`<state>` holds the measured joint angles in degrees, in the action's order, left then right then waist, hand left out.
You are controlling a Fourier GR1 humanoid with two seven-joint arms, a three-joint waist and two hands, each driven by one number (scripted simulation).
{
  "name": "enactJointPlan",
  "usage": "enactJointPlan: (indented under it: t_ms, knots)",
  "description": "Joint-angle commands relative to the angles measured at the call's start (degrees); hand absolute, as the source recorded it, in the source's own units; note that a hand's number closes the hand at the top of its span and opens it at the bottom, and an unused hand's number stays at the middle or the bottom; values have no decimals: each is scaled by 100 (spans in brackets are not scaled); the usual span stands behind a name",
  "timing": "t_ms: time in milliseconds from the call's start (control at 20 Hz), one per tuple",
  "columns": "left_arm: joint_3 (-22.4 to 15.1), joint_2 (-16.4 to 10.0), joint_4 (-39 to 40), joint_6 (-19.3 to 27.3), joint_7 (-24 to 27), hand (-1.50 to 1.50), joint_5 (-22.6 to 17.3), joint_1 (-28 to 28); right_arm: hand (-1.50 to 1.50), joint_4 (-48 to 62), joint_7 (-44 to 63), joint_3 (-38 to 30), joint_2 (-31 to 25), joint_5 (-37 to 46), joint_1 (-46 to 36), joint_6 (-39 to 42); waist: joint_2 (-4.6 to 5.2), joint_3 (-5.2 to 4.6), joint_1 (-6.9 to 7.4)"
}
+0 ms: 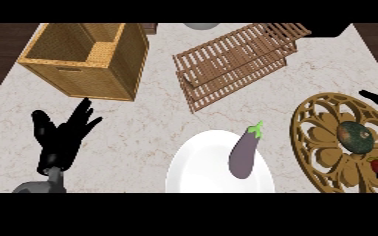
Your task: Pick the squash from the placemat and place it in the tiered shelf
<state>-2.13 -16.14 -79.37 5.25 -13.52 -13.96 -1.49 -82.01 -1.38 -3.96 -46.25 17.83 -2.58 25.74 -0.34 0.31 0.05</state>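
A dark green and orange squash (356,136) lies on the round golden openwork placemat (322,145) at the right edge of the view. The slatted wooden tiered shelf (236,60) stands at the back middle of the counter. My left hand (63,135) rests open at the lower left, fingers up, far from the squash. Of my right hand only a black fingertip (367,96) shows at the right edge, just above the placemat.
A purple eggplant (246,152) lies on a white plate (193,172) in the front middle. A wicker basket (85,57) stands at the back left. A red thing (374,166) peeks in beside the squash. A grey rounded object (201,26) sits at the back edge.
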Motion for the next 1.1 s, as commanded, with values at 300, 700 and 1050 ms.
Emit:
enactJointPlan:
  t_ms: [300,700,1050]
  knots:
    - [257,149,720,-322,142,0,61,-119,-150,-91,195,22,537,923,42,-338,36,-35,-29]
    - [242,226,190,-145,-433,0,288,-181,-150,1365,-739,-126,888,1428,-719,-747,39,-30,20]
    - [223,374,-30,-95,-651,0,456,-229,-150,880,-583,-111,1202,1591,-570,-652,27,-32,-14]
